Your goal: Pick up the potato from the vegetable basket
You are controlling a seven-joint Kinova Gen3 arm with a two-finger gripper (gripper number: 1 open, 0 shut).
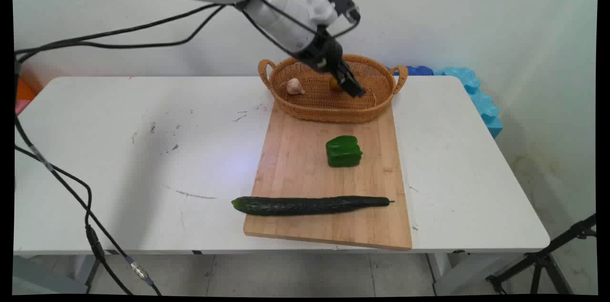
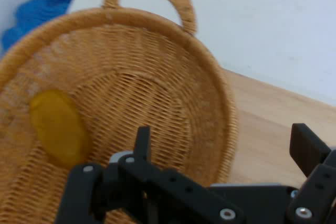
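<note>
The white arm reaches in from the upper left of the frame, wrist angled down-right; the hand (image 1: 355,88) (image 2: 220,145) hangs empty, fingers spread apart.

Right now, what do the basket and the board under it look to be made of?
The basket looks like woven wicker or rattan, tan and matte: its crossed strands and twisted loop handles show plainly in the hand view. The board looks like light wood, perhaps bamboo, smooth and unpainted, with lengthwise strips and grain visible. Neither material is certain from looks alone.
</note>
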